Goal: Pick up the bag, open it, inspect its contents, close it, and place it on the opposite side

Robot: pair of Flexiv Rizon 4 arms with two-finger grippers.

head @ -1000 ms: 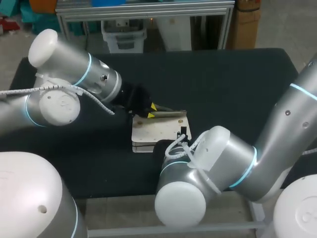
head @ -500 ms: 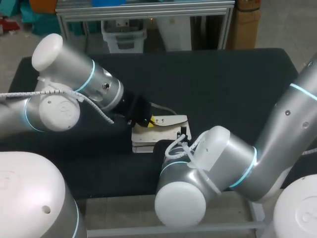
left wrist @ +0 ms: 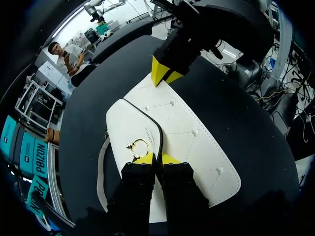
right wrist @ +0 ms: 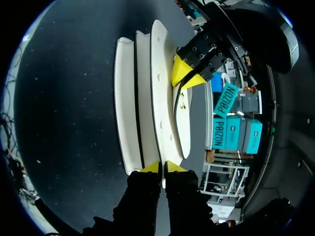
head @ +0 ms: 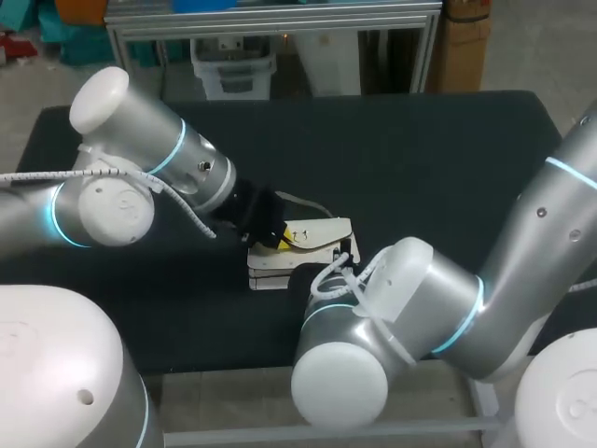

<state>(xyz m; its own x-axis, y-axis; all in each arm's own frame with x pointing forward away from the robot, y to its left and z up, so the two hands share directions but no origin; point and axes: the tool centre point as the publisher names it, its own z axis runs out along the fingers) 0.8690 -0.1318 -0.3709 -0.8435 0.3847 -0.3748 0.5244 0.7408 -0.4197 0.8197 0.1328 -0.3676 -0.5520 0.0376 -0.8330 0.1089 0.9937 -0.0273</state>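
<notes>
Well inside table (head: pixel 420 149) edges: bag (left wrist: pixel 189 135), left fingers (left wrist: pixel 143 158) and right fingers (right wrist: pixel 150 168) tight on opposite ends.

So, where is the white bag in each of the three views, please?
Head view: the white bag lies mid-table, between the two arms.
Left wrist view: it lies under and ahead of the left gripper, which pinches its flap.
Right wrist view: it stretches ahead of the right gripper, seen edge-on.
Shared landmark: the left gripper's yellow tips on the flap.

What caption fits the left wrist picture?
Left pincer nips the white bag by its flap; right pincer grips the far end.
</notes>
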